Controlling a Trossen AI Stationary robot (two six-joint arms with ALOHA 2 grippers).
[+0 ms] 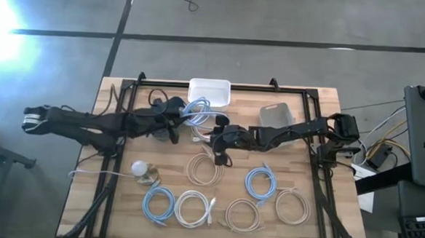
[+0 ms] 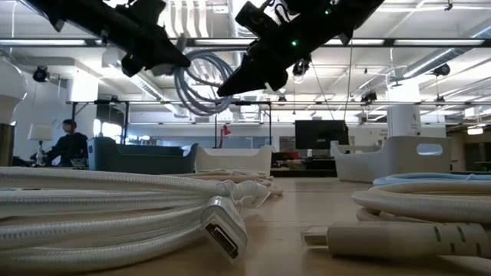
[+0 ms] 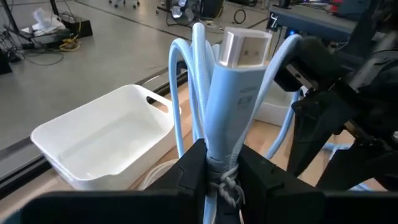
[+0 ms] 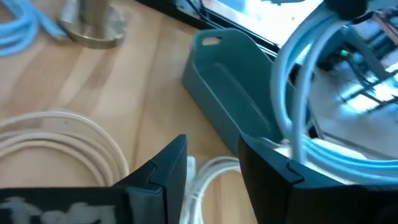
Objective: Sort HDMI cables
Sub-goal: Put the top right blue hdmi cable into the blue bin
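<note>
Blue cable (image 3: pixel 236 93) pinched in left gripper (image 3: pixel 219 163), plug upward, coil hanging in air just beside white bin (image 1: pixel 209 90) at table's far edge. Right gripper (image 1: pixel 219 137) close alongside, fingers apart, empty; gray bin (image 1: pixel 277 115) farther right. Little legible writing anywhere.

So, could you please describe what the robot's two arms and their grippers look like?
Both arms are dark, nearly black, jointed links with loose black cables running alongside. The left gripper and right gripper each end in two flat, blocky black fingers. A small green light glows on one arm in the low view.
</note>
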